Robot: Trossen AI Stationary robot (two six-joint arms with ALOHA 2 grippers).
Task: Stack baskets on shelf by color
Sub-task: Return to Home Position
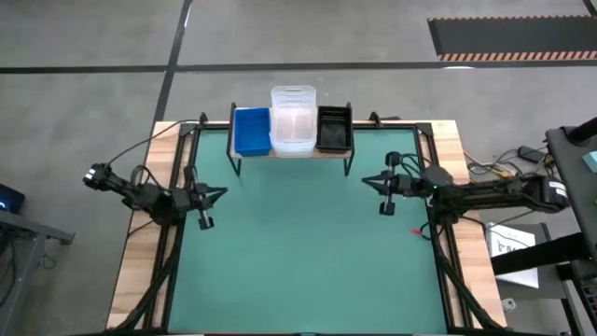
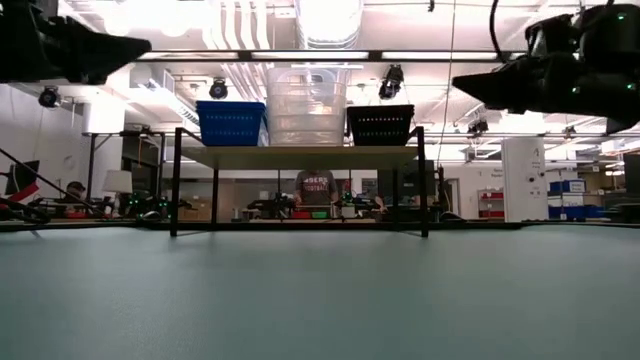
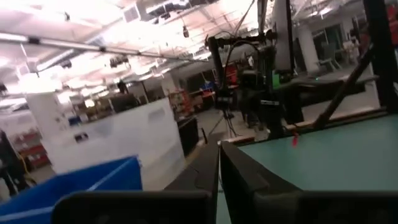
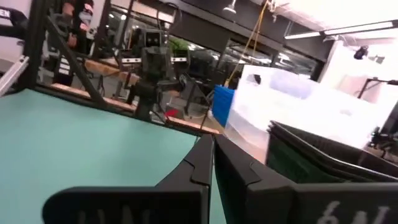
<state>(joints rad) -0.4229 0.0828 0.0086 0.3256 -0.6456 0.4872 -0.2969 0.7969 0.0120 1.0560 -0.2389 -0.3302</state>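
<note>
The shelf (image 1: 291, 154) stands at the table's far edge on thin black legs. On its wooden top sit a blue basket stack (image 1: 251, 131) at left, a taller clear basket stack (image 1: 293, 119) in the middle and a black mesh basket stack (image 1: 333, 128) at right. They show the same way in the low view: blue (image 2: 231, 122), clear (image 2: 305, 106), black (image 2: 380, 124). My left gripper (image 1: 205, 222) is shut and empty above the table's left side. My right gripper (image 1: 386, 209) is shut and empty above the right side.
The green table top (image 1: 298, 252) lies between the two arms and in front of the shelf. A small red mark (image 1: 416, 231) lies near the right arm. Wooden borders (image 1: 140, 271) run along the table's sides. A person (image 2: 316, 187) stands in the room behind the shelf.
</note>
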